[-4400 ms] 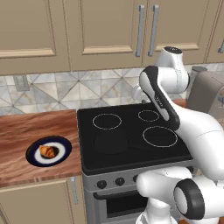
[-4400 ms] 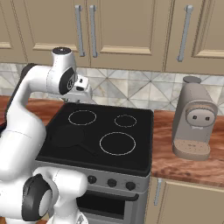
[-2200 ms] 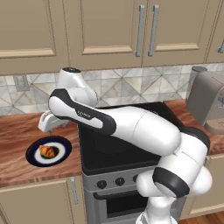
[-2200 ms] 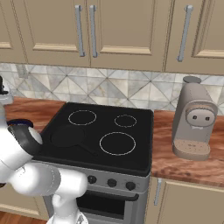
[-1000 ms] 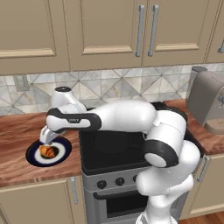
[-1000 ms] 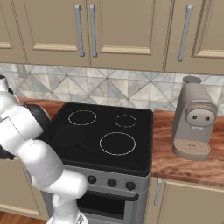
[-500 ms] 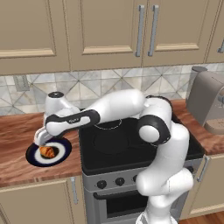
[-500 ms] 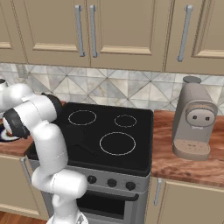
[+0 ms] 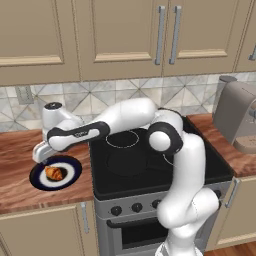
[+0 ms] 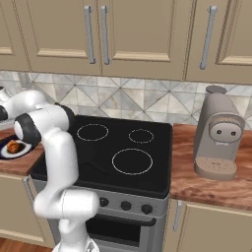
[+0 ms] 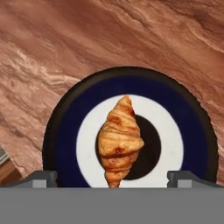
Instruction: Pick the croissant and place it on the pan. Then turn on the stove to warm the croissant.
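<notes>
Gripper (image 11: 112, 180) poised directly above croissant (image 11: 119, 141), fingers spread wide apart, one tip (image 11: 39, 178) either side of pastry, nothing between them touched. Croissant lies at centre of blue-rimmed plate (image 11: 61, 131), long axis running away from hand. Plate sits on wood counter (image 9: 15, 165), just beside stove (image 9: 150, 170) edge. Pan (image 9: 129, 161) on stove's near burner, well apart from hand.

Your two base cameras look forward and down at the stove (image 9: 150, 160) from opposite sides; your hand camera looks closely down at the plate (image 11: 65, 127).
</notes>
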